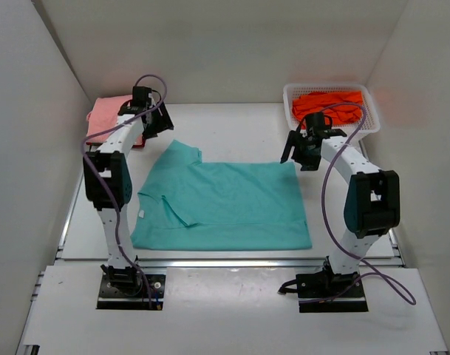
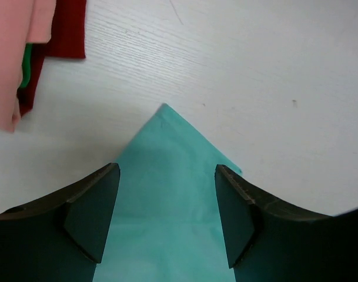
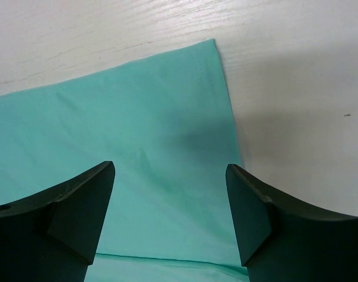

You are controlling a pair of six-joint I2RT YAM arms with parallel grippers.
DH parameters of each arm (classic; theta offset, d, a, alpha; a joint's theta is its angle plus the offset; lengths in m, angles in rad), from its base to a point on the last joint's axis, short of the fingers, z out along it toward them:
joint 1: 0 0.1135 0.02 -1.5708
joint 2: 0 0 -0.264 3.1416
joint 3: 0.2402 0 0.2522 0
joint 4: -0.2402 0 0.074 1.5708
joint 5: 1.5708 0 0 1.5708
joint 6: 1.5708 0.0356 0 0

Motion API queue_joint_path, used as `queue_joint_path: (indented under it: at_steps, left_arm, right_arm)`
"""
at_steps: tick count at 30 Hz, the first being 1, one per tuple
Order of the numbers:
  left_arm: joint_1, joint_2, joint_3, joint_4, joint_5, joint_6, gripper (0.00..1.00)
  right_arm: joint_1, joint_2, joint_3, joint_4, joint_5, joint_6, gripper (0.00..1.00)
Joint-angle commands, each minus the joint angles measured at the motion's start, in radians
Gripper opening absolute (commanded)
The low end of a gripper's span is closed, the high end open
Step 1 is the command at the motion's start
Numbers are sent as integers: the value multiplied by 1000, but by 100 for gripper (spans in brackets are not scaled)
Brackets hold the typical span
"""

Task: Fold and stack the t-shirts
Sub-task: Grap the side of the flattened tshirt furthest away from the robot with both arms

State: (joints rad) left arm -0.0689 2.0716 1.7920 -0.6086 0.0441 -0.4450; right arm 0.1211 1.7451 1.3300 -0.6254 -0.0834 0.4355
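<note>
Left gripper [image 2: 167, 176], right gripper [image 3: 170, 173]: both agape.

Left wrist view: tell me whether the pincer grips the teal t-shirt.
No, the left pincer is open, the teal t-shirt lying flat below it.

Bare table [image 1: 232, 126] lies open between the folded stack [image 1: 110, 111] far left and the mesh basket [image 1: 324, 86] far right; white walls [image 1: 32, 148] close both sides
</note>
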Motion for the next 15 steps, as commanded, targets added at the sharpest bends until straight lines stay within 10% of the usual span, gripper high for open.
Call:
queue_joint_path:
  at_steps: [1,15]
  left_arm:
    - [12,106,110,-48,-39,95,76]
    - [12,188,23,-82,2,138,73]
  right_arm:
    - [-23,20,60,7,22,-27,73]
    - [-34,96,64,21,0,-7,73]
